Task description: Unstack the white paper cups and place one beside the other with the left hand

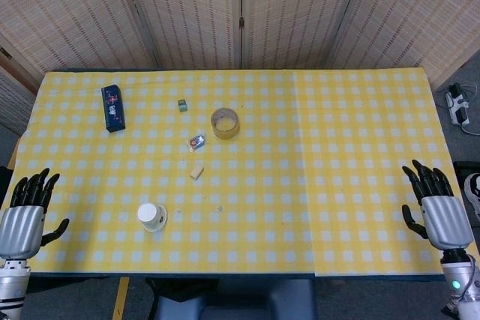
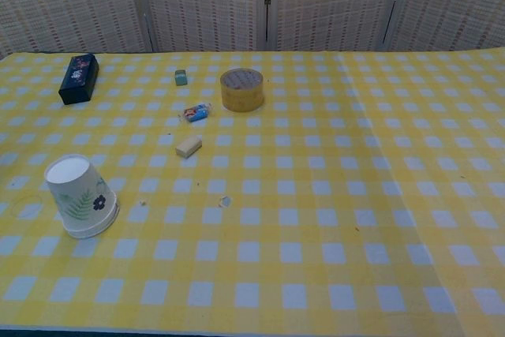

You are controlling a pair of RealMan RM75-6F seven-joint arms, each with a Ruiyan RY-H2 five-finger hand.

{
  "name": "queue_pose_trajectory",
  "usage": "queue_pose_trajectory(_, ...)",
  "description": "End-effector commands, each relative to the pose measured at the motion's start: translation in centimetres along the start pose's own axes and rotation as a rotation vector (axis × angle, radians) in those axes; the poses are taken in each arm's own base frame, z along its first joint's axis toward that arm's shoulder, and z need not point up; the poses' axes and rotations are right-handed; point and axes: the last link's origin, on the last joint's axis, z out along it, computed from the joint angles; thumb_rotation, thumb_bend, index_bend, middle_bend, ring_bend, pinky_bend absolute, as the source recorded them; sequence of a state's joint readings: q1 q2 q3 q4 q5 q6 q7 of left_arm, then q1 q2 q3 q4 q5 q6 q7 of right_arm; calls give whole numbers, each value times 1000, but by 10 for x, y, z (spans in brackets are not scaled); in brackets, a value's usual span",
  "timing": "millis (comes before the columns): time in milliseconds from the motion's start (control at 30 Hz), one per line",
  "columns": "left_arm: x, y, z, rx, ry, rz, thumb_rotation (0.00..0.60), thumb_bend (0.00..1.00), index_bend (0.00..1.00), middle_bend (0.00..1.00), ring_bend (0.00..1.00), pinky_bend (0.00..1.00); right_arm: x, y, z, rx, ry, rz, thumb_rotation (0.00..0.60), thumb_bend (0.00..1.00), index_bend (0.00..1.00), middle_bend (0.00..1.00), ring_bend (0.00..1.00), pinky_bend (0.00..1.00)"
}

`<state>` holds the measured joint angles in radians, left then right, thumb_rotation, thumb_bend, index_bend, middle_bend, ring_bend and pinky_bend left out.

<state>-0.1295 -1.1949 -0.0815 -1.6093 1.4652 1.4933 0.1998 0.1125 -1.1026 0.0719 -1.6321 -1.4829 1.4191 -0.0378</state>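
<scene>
The white paper cups [image 1: 152, 216] stand stacked and upside down on the yellow checked tablecloth near the front left; in the chest view the stack [image 2: 79, 195] shows a green leaf print and a dark flower on its side. My left hand [image 1: 24, 215] hovers at the table's left edge, well to the left of the cups, fingers spread and holding nothing. My right hand [image 1: 437, 207] is at the far right edge, also spread and empty. Neither hand appears in the chest view.
A dark blue box [image 1: 113, 107] lies at the back left. A small green cube [image 1: 182, 105], a roll of tape [image 1: 225, 123], a wrapped candy [image 1: 196, 142] and a beige eraser [image 1: 196, 171] sit around the middle left. A tiny scrap [image 2: 225, 201] lies right of the cups.
</scene>
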Motion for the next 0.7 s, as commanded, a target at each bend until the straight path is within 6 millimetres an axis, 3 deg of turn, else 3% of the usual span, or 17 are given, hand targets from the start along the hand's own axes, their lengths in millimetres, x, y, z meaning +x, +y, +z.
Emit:
queue_pose_trajectory(33, -1, 0, 1, 0, -2, 1, 600, 290, 0, 0, 0, 0, 0, 0, 0, 1, 2, 4, 600, 526, 0, 0, 57, 0)
queue_pose_trajectory(367, -3, 5, 5, -29, -8, -3, 600, 290, 0, 0, 0, 0, 2, 1, -1, -1, 12, 6, 600, 526, 0, 0, 60, 0)
queue_pose_trajectory(700, 3, 34, 37, -243, -58, 4, 600, 354, 103, 25, 8, 0, 11, 0, -1, 4, 32, -11, 600, 526, 0, 0, 53, 0)
